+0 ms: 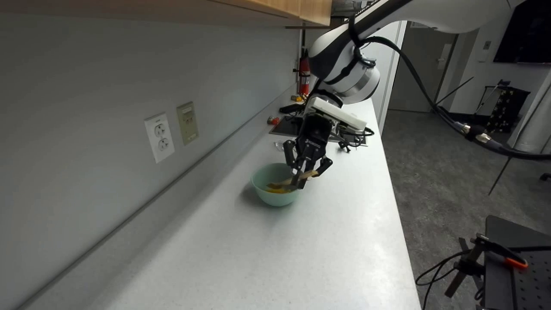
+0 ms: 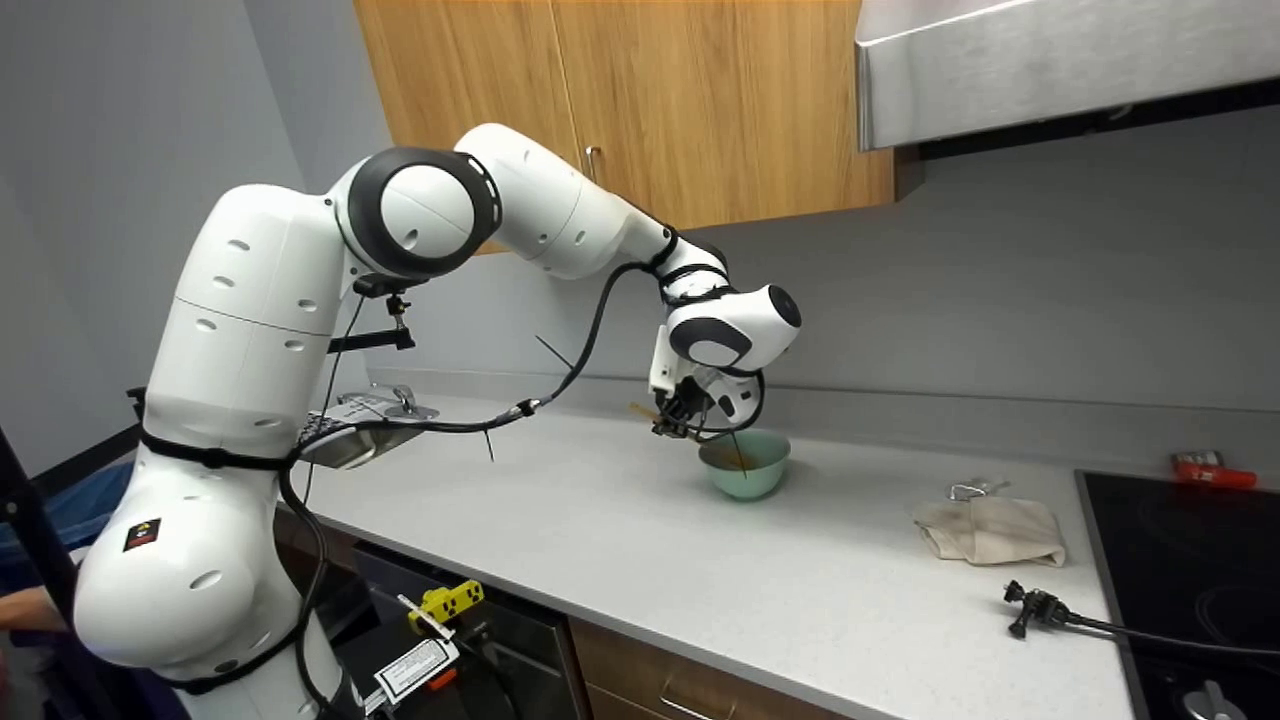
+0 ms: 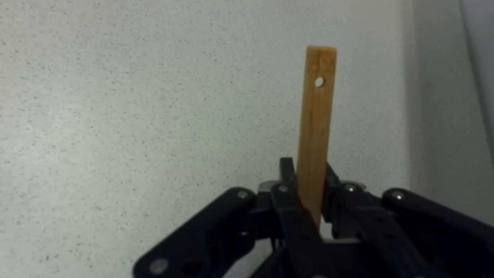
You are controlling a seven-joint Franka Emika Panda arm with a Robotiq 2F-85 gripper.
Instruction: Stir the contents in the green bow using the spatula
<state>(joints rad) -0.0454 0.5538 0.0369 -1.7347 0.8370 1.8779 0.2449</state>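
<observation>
A light green bowl [image 1: 275, 199] stands upright on the white counter, near the back wall. It also shows in an exterior view [image 2: 748, 484]. Yellow-orange contents [image 1: 279, 190] lie in the bottom of the bowl. My gripper [image 1: 297, 182] is at the bowl's rim, shut on a wooden spatula [image 1: 284, 183]. The spatula is tilted, with its blade end down inside the bowl at the contents. In the wrist view the spatula's handle [image 3: 315, 127], with a hole near its end, sticks out between the fingers [image 3: 310, 173]. The bowl and blade are out of the wrist view.
The wall with outlets [image 1: 160, 137] runs behind the bowl. Wooden cabinets [image 2: 700, 110] hang above. A folded cloth [image 2: 990, 530], a black mount [image 2: 1038, 608] and a black cooktop [image 2: 1180, 560] lie along the counter. A sink [image 2: 360, 440] is at its far end.
</observation>
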